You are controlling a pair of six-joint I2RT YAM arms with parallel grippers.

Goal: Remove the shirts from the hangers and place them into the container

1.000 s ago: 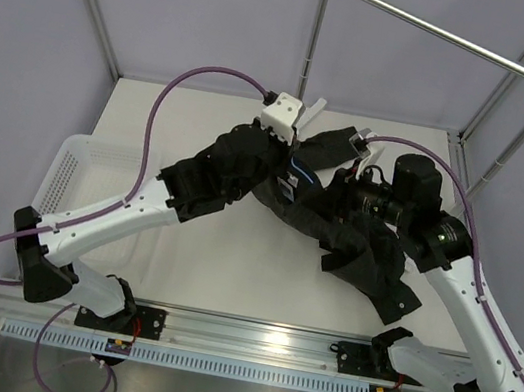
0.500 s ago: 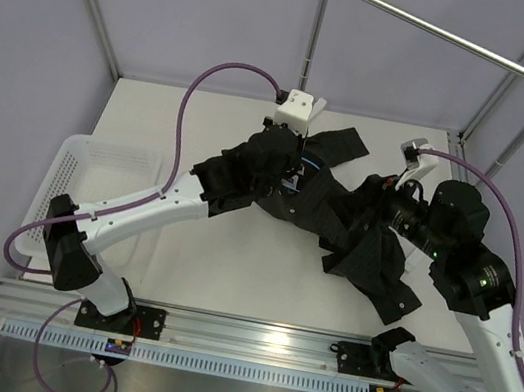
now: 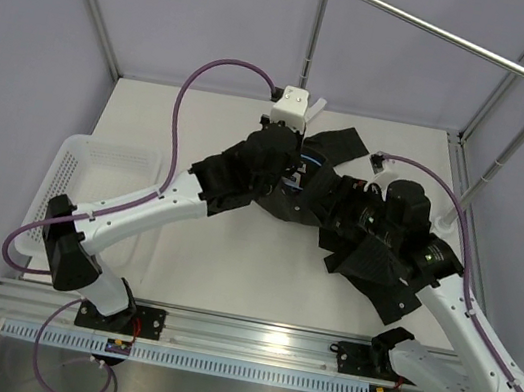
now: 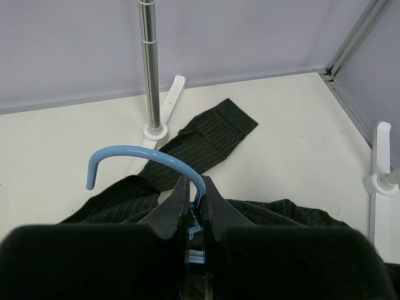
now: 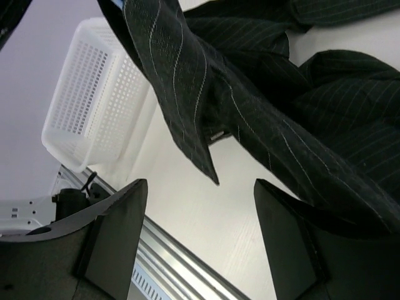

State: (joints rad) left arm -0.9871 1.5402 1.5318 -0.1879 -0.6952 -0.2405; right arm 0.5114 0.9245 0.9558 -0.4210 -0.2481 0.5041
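Note:
The black pinstriped shirt (image 3: 381, 268) lies crumpled on the table's middle right, one sleeve (image 4: 206, 134) stretched toward the back. My left gripper (image 4: 195, 181) is shut on the neck of the light-blue wire hanger (image 4: 144, 152), whose hook curls up and to the left. The hanger's body is hidden in the cloth. From above, the left gripper (image 3: 284, 159) sits over the shirt's collar end. My right gripper (image 5: 200, 187) is open with nothing between its fingers (image 5: 119, 231). A pointed fold of shirt (image 5: 187, 119) hangs just beyond the gap. The white mesh container (image 3: 75, 163) stands at the left edge.
A silver rail (image 3: 443, 33) on two poles crosses the back right. Its left pole (image 4: 149, 62) stands just behind the sleeve, and a white foot (image 4: 381, 181) is at the right. The container (image 5: 94, 106) shows beyond the shirt in the right wrist view.
The right gripper has let go and opened wide. Its arm pulled away to the right, then came back left and low beside the shirt. The left arm moved the hanger slightly toward the back.

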